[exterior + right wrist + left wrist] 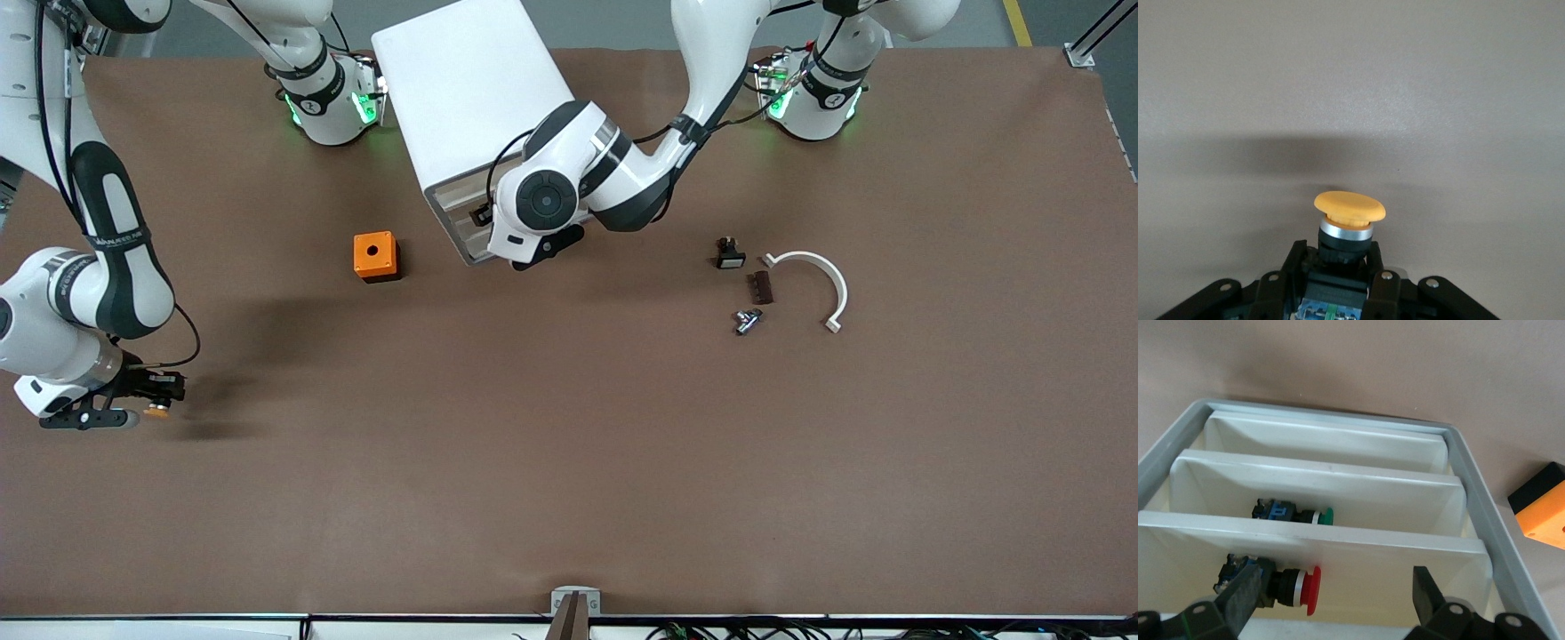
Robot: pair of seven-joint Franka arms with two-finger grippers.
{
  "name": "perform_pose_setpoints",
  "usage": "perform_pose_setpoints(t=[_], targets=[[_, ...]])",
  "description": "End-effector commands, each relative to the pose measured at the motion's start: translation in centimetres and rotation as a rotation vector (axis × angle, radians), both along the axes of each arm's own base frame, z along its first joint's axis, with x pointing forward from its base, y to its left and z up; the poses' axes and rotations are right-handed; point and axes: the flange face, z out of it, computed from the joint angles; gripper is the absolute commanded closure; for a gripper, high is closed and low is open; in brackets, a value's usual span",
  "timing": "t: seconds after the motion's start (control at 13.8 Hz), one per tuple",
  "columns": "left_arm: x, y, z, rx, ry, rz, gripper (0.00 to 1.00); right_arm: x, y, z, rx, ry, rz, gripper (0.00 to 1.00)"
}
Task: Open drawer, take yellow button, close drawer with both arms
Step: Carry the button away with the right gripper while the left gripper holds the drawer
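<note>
Right gripper (133,402), at the lower left of the front view, is pinching the small push button with round orange cap, metal collar and black body (1348,230) by the body, cap pointing outward, over bare brown table (569,462) at the right arm's end.

Left gripper (1331,603) hangs with its fingers (1426,592) spread wide at the front of the large white rounded plastic cabinet (471,98), upper centre of the front view. In the left wrist view the shallow white tray drawers (1325,487) stand stepped out; one holds a green-capped button (1295,515), another a red-capped button (1278,585). Which tray is the uppermost drawer cannot be told.

Judged step: the button is taken, and closing remains. To close well, set the spread fingers square against the tray's front edge and push straight along its slide; an off-centre push risks skewing the tray or shifting the cabinet. Keep the right arm's pinch firm and clear.

Nearby lie an orange cube with a hole (375,256), a small black-and-white switch (730,253) and a white curved bracket (813,284).
</note>
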Motion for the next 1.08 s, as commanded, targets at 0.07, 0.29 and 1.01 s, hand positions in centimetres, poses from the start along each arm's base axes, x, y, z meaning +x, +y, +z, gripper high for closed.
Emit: perform_pose_setpoints(t=[0.07,0.29,1.01], targets=[[-1.7,-0.5,-0.4,-0.024,0.083,0.029,0.01,0.3,-0.5,-1.2,0.049,-0.010,0.002,1.00],[-1.6,-0.4,-0.2,-0.027,0.079,0.029,0.01,0.5,0.4,-1.8,0.050,-0.008,0.014,1.00],[6.5,8.6,12.0,-0.021,-0.128,-0.013,0.01,1.5,7.2,-1.3,0.073,0.024,-0.020,1.00]])
